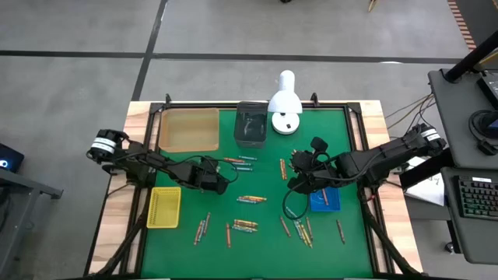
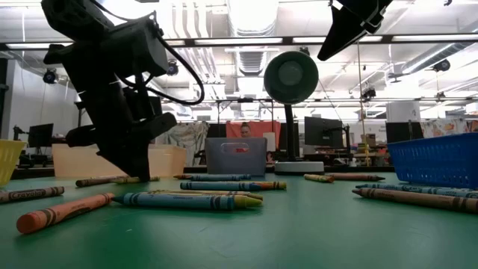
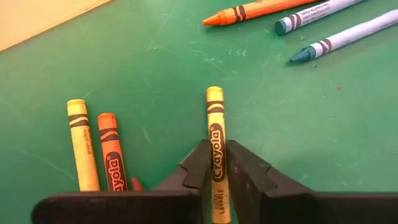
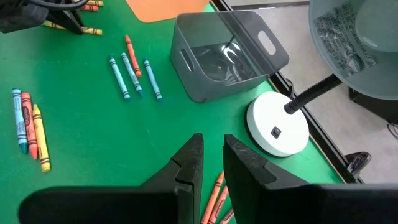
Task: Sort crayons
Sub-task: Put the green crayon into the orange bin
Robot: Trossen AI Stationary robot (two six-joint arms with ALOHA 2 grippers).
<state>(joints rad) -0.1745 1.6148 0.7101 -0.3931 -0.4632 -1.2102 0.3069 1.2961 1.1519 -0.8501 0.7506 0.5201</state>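
Note:
Crayons lie scattered on the green mat (image 1: 257, 241), among them a cluster (image 1: 247, 199) at mid-table and blue and orange ones (image 1: 239, 161) farther back. My left gripper (image 3: 217, 163) is down at the mat left of centre (image 1: 222, 183), shut on a yellow crayon (image 3: 215, 118). A second yellow crayon (image 3: 79, 143) and an orange one (image 3: 111, 149) lie right beside it. My right gripper (image 4: 212, 155) hangs high above the mat right of centre (image 1: 299, 175), its fingers a narrow gap apart with nothing between them. My left gripper pinches the yellow crayon between its two fingers at the labelled middle (image 3: 216, 163). The fingers slant down from the table's left side and lie along the crayon. Its far end (image 3: 214, 93) sticks out past the fingertips, low over or on the mat.
A yellow tray (image 1: 163, 207) sits at the near left and a blue tray (image 1: 324, 201) at the right. A tan tray (image 1: 189, 129), a grey bin (image 1: 250, 124) and a white desk lamp (image 1: 285, 105) stand along the far edge. More crayons (image 1: 302, 231) lie toward the near edge.

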